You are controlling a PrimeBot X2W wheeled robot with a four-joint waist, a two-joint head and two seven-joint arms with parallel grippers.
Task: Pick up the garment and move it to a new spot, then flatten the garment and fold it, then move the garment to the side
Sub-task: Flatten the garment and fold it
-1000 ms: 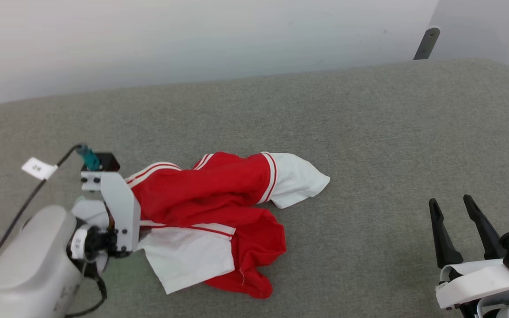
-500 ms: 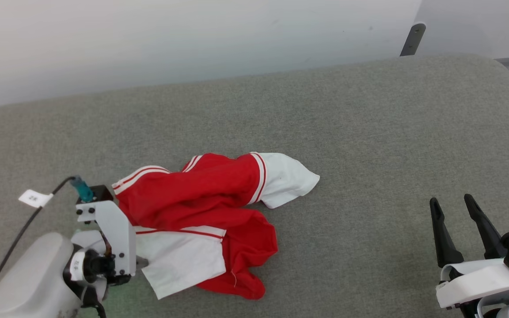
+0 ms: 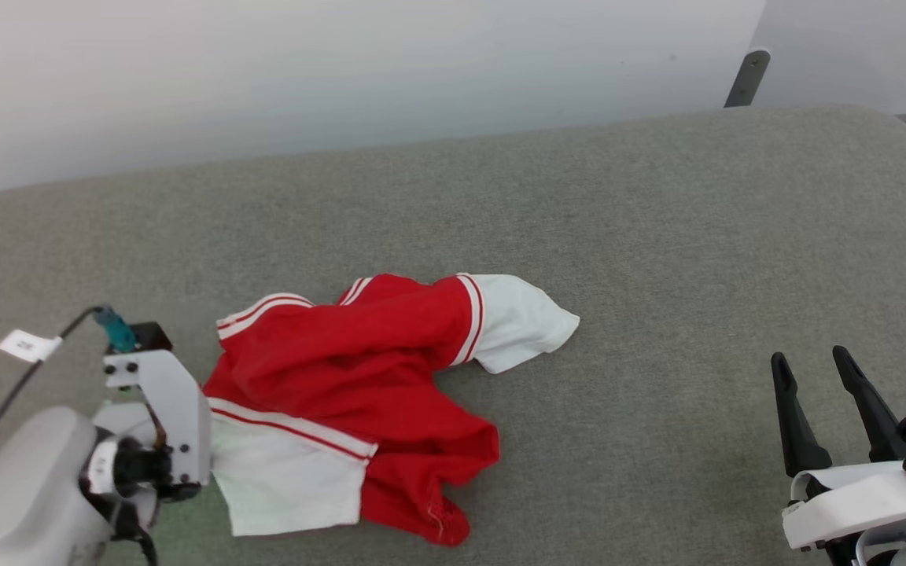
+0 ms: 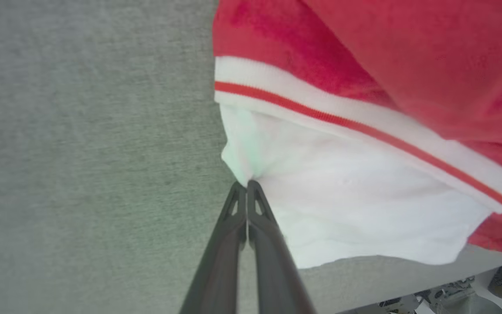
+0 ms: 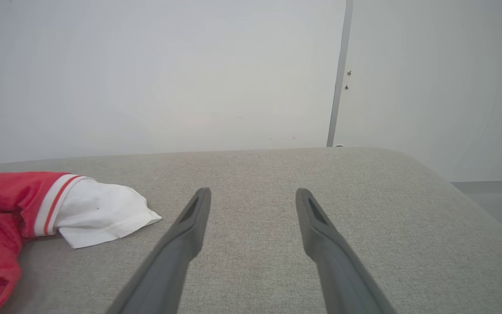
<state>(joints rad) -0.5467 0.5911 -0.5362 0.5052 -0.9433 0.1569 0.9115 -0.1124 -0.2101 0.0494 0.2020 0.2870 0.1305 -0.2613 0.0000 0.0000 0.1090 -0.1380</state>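
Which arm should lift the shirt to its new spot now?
Left. The left gripper is shut on the shirt at the edge of its white sleeve, while the right gripper stands open, well apart from it.

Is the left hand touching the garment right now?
Touching. The left wrist view shows the left hand shut, its fingertips pinching the puckered white edge of the garment, with no gap between them.
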